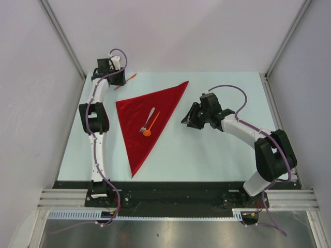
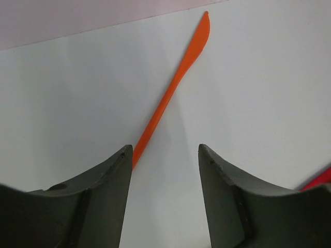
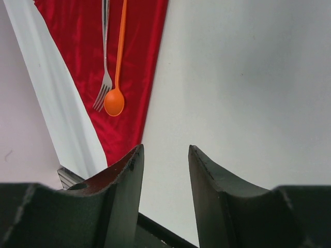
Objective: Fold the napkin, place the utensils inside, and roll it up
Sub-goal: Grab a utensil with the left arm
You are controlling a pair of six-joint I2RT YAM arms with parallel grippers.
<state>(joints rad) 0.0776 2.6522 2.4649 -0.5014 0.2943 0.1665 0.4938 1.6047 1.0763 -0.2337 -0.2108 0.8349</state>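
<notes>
The red napkin lies folded into a triangle on the table, left of centre. The pale fork and orange spoon lie side by side on it; they also show in the right wrist view, fork and spoon on the napkin. The orange knife lies on the bare table at the far left, off the napkin. My left gripper is open just above the knife, whose near end runs behind the left finger. My right gripper is open and empty over bare table right of the napkin.
The pale table is walled by white panels at the left, back and right. A black strip runs along its near edge. A napkin corner shows at the right edge of the left wrist view.
</notes>
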